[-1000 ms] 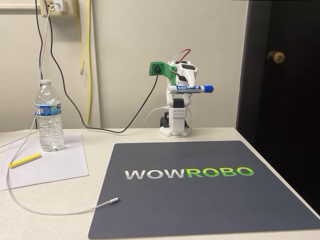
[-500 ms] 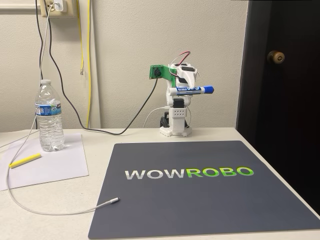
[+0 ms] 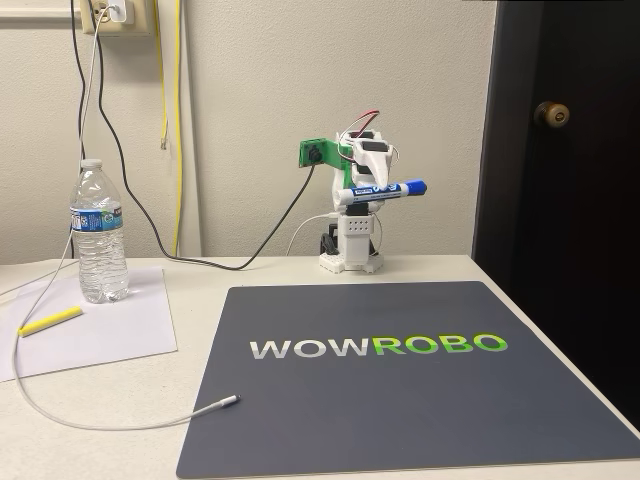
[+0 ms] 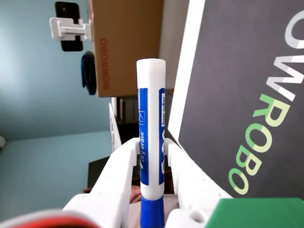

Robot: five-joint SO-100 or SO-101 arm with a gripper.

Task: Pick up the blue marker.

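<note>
From my remote seat, nearest in the fixed view: one white cable [image 3: 120, 420] looping across the table [image 3: 120, 455], plug tip resting on the near-left edge of the one dark WOWROBO mat [image 3: 400, 400]. Mat surface is bare, lots of open room; it runs close to the table's front and right edges. Left of it, one sheet of paper [image 3: 110, 330] with one yellow stick [image 3: 50, 320] and one water bottle [image 3: 99, 232] on it. At the back, one arm, folded up over its base [image 3: 351, 245] against the wall. I see the gripper [image 3: 372, 185] pinching the blue marker [image 3: 378, 191], one only, roughly level, cap to the right and slightly higher, well above the table. Wrist view confirms: both fingers [image 4: 121, 171] pressed on the marker's [image 4: 151, 128] label band.
</note>
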